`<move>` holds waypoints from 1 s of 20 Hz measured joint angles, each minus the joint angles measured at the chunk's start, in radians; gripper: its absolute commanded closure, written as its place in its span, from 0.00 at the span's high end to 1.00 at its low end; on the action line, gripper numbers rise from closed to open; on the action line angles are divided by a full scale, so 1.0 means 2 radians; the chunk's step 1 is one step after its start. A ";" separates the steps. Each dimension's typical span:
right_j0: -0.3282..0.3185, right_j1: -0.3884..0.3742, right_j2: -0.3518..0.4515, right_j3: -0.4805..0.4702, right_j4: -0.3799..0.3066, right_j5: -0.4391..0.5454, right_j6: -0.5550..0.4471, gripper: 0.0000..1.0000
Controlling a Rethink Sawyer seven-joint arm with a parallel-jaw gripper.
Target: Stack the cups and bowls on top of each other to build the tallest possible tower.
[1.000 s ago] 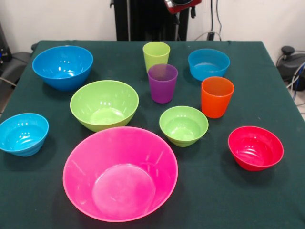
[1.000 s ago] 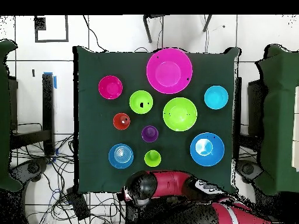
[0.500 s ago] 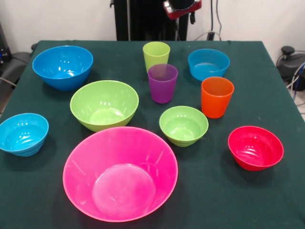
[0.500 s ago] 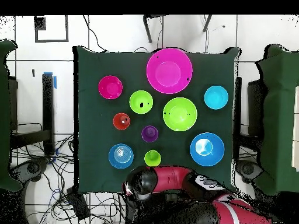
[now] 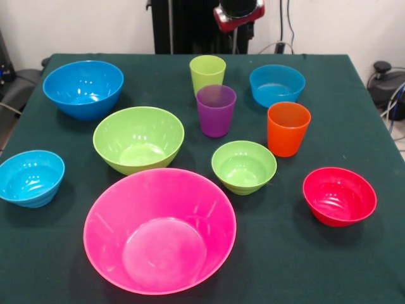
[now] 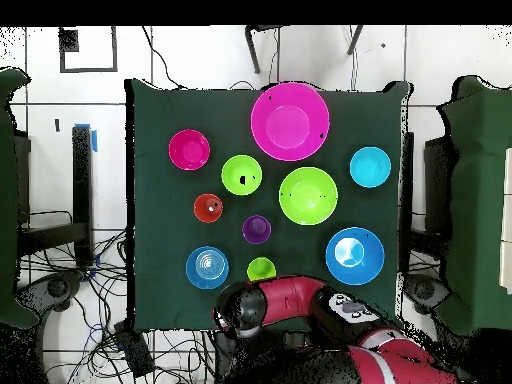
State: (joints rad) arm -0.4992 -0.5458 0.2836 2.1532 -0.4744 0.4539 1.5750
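Note:
Every cup and bowl stands alone and mouth up on the green table, none inside another. The pink bowl (image 5: 159, 231) (image 6: 290, 121) is nearest the front. Behind it are the large green bowl (image 5: 138, 138), large blue bowl (image 5: 83, 88), small green bowl (image 5: 243, 166), red bowl (image 5: 339, 196) and two light-blue bowls (image 5: 30, 177) (image 5: 276, 84). The lime cup (image 5: 207, 73) (image 6: 261, 268), purple cup (image 5: 216, 110) and orange cup (image 5: 288, 128) stand mid-table. My gripper (image 5: 239, 14) (image 6: 242, 308) hangs at the table's robot-side edge, just behind the lime cup, holding nothing.
The dark green table (image 5: 354, 266) ends close behind the lime cup and the far light-blue bowl. Cables (image 6: 150, 345) lie on the tiled floor beside the robot base. Black stands stand at both sides of the table.
The arm's end has crept toward the table over the past second and now reaches the edge by the lime cup. No cup or bowl has moved.

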 measured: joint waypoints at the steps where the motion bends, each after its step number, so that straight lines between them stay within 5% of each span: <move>1: 0.003 -0.002 -0.001 -0.002 -0.004 0.000 0.000 1.00; 20: 0.067 -0.057 -0.034 -0.044 -0.022 0.029 0.000 1.00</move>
State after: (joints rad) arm -0.3645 -0.6597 0.2148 2.0650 -0.5176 0.5127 1.5750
